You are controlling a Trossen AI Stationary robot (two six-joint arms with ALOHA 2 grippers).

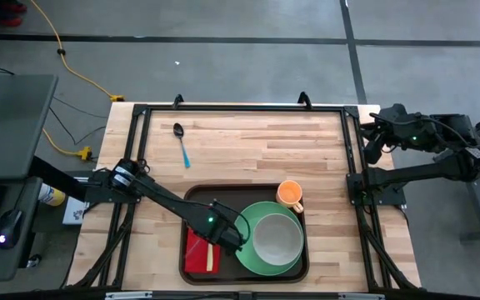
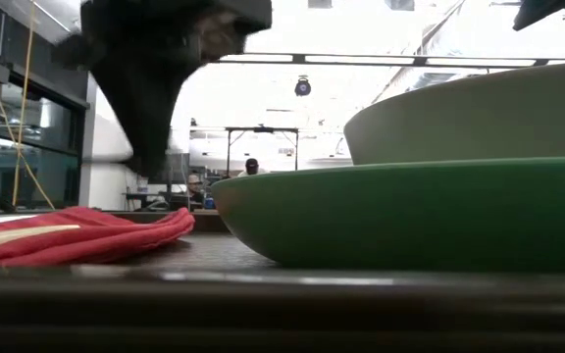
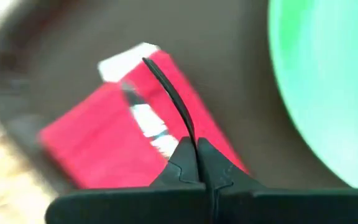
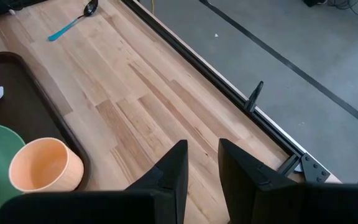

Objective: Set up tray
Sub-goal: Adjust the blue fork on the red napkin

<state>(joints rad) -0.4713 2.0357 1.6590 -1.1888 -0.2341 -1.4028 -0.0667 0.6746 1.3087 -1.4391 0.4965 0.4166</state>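
The dark brown tray (image 1: 193,194) lies at the table's near edge. On it are a green plate (image 1: 248,252) holding a pale bowl (image 1: 276,237), and to their left a folded red napkin (image 1: 197,250) with a pale utensil (image 1: 210,258) on top. My left gripper (image 1: 227,237) hangs shut just above the tray, between the napkin (image 3: 104,143) and the plate (image 3: 328,93), pointing down. A thin dark sliver (image 3: 166,93) juts ahead of its tips (image 3: 197,149); what it is I cannot tell. My right gripper (image 4: 201,146) waits open, raised over the table's far right corner.
An orange cup (image 1: 290,194) stands at the tray's far right corner. A spoon with a blue handle (image 1: 181,143) lies on the bare wood at the far left. A black frame (image 1: 240,108) runs round the table. In the low view, people show far behind.
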